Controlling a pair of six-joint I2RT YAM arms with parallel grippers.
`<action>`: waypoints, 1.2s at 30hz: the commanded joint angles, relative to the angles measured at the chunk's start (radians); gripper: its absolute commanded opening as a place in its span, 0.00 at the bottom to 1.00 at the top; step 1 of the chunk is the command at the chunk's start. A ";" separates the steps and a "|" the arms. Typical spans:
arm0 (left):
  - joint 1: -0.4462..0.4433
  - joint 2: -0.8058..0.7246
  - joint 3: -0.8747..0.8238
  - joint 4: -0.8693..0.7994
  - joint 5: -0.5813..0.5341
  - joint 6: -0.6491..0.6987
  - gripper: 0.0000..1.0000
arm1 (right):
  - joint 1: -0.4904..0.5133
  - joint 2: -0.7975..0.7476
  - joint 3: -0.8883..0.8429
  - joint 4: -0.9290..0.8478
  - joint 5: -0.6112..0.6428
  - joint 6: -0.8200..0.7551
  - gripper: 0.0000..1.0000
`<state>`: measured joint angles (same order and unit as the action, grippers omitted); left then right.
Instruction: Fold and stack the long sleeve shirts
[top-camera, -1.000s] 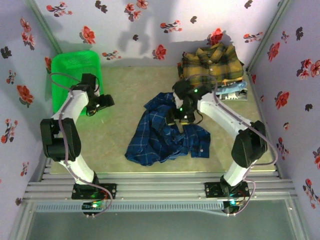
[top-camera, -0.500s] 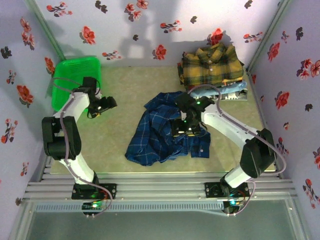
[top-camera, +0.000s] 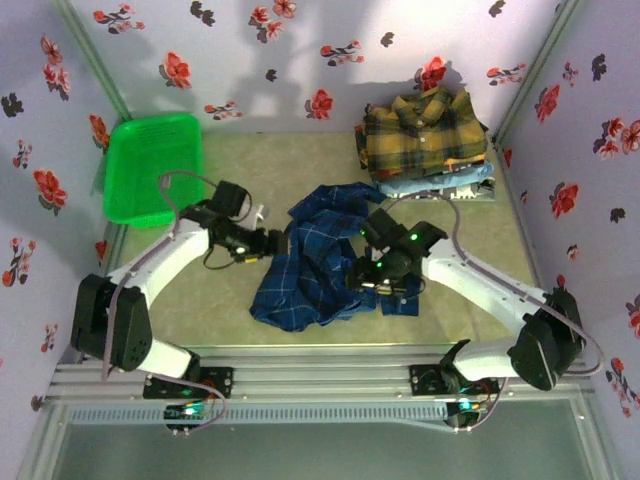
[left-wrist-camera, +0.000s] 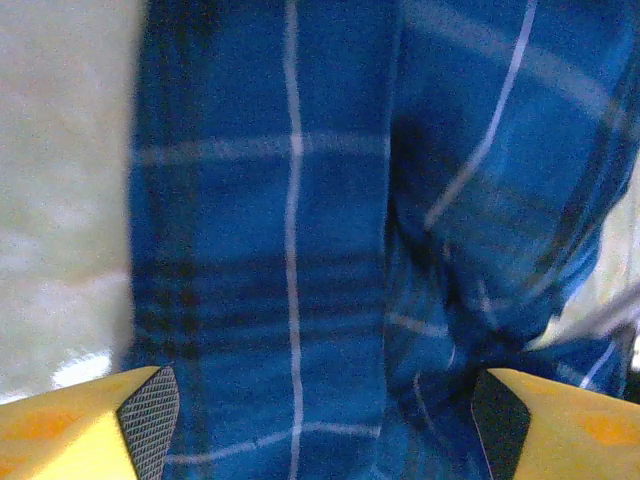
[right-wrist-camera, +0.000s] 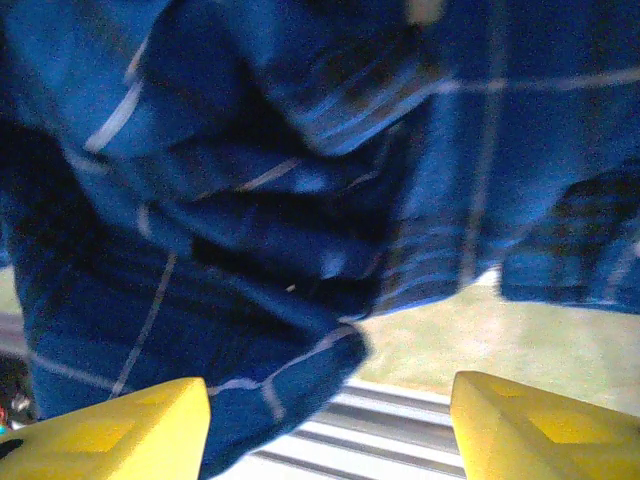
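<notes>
Well, from above I counted two arms and one dark blue plaid shirt (top-camera: 315, 262), which lay crumpled mid-table. One mustard plaid shirt (top-camera: 425, 130) sat folded in the far right corner atop light blue shirts (top-camera: 445, 182) too squashed to count. One green basket (top-camera: 150, 165) stood far left. The left gripper (top-camera: 272, 242) was at the blue shirt's left edge, the right gripper (top-camera: 385, 283) over its right side. Through the left wrist camera, two yellow fingers (left-wrist-camera: 70, 430) stood wide apart with plaid cloth beyond them and nothing pinched. Through the right wrist camera, its two fingers (right-wrist-camera: 110, 430) were likewise spread wide, with bunched blue cloth ahead, ungripped.
</notes>
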<state>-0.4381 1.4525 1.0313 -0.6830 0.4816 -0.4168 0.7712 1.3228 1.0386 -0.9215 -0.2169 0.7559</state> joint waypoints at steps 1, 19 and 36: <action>-0.041 -0.004 -0.052 -0.004 0.040 0.021 0.78 | 0.037 -0.015 -0.075 0.089 -0.020 0.169 0.66; -0.200 0.270 0.097 0.037 -0.263 0.056 0.70 | 0.020 0.083 -0.164 0.331 0.040 0.269 0.55; -0.151 0.130 0.191 -0.036 -0.279 0.090 0.01 | 0.015 -0.061 -0.115 0.229 0.172 0.299 0.00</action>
<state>-0.5976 1.6409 1.1755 -0.7002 0.1833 -0.3370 0.7956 1.2877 0.9047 -0.6605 -0.0883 1.0325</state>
